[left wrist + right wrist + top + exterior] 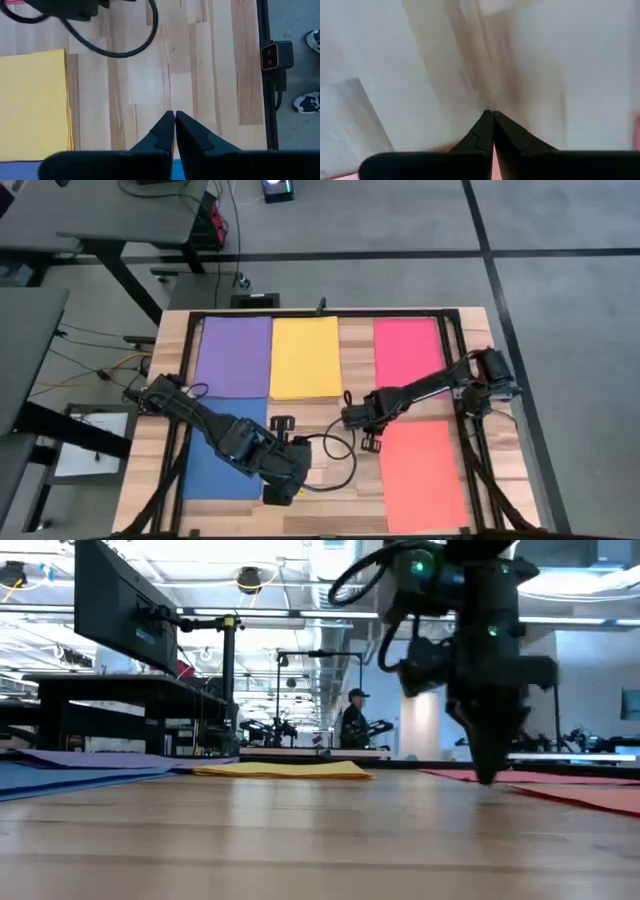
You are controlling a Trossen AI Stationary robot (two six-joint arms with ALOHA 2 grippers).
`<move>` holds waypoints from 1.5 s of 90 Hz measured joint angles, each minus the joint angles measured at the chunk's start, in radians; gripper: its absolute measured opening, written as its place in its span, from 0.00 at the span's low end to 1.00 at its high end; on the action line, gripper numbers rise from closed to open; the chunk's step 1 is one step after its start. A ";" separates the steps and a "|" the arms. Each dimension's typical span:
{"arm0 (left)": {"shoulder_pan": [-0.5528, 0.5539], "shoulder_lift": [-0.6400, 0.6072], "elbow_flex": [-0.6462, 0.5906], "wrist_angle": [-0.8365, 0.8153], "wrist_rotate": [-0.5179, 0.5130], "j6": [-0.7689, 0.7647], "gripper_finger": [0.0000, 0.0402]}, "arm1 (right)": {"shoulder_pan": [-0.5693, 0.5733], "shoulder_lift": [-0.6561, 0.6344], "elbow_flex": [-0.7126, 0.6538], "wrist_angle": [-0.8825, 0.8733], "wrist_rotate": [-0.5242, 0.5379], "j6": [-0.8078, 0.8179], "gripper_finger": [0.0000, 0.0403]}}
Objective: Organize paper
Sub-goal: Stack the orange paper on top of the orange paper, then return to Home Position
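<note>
Five sheets of paper lie flat on the wooden table: purple [235, 357], yellow [305, 357] and red-pink [408, 352] along the far side, blue [215, 465] at the near left and orange-coral [425, 475] at the near right. My left gripper [174, 114] is shut and hovers over bare wood just right of the blue sheet [303, 468]. My right gripper [368, 442] is also shut. It points straight down, with its tips at the tabletop [487, 778] beside the orange-coral sheet's far left corner. My right gripper has its shut fingertips [493, 113] down at the bare wood, pointing down from above. Whether they touch the table or the edge of the orange-coral sheet, I cannot tell.
A black loop of the arms' own cable hangs above the wood between the two grippers. Black frame rails [455, 330] run along the table's sides. A person's shoes [306, 102] show at the near edge. Another person [352, 720] stands far off.
</note>
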 joint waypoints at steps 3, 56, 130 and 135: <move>0.000 0.000 0.000 -0.003 0.000 -0.001 0.00 | 0.013 -0.020 0.010 -0.009 -0.003 0.015 0.00; 0.025 -0.256 -0.016 -0.047 -0.149 -0.145 0.00 | 0.379 -0.407 0.016 0.262 0.097 0.308 0.00; 0.475 -1.066 -1.276 0.978 0.028 0.056 0.00 | -0.332 -1.319 -0.654 0.715 -0.121 -0.066 0.00; 0.474 -1.068 -1.296 0.982 0.030 0.007 0.00 | -0.333 -1.363 -0.734 0.849 -0.119 -0.085 0.00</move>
